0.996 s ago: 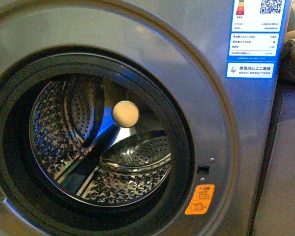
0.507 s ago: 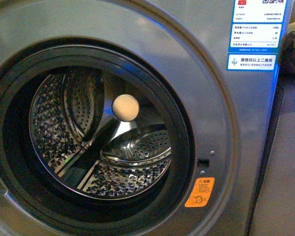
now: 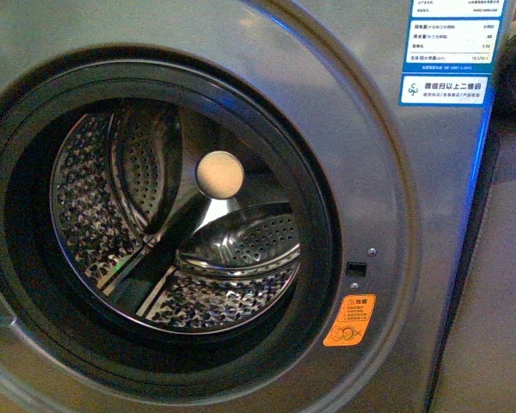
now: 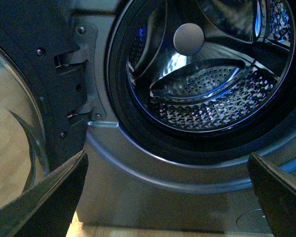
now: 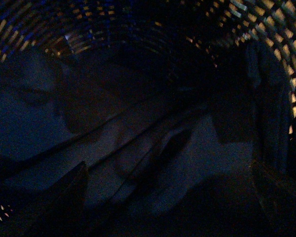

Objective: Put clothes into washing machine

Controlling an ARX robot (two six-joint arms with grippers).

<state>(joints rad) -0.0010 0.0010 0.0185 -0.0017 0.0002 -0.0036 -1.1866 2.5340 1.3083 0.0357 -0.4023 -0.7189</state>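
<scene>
Right wrist view is dark; I cannot tell the right gripper's state; left gripper (image 4: 166, 160) gapes wide before the washer (image 3: 413, 215); door (image 4: 54, 98) swung aside, drum (image 3: 232, 258) mouth clear.

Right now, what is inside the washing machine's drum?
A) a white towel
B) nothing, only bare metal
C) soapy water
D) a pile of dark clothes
B: in the front view the drum of the washing machine shows only its shiny perforated steel, with no fabric or water in it.
</scene>
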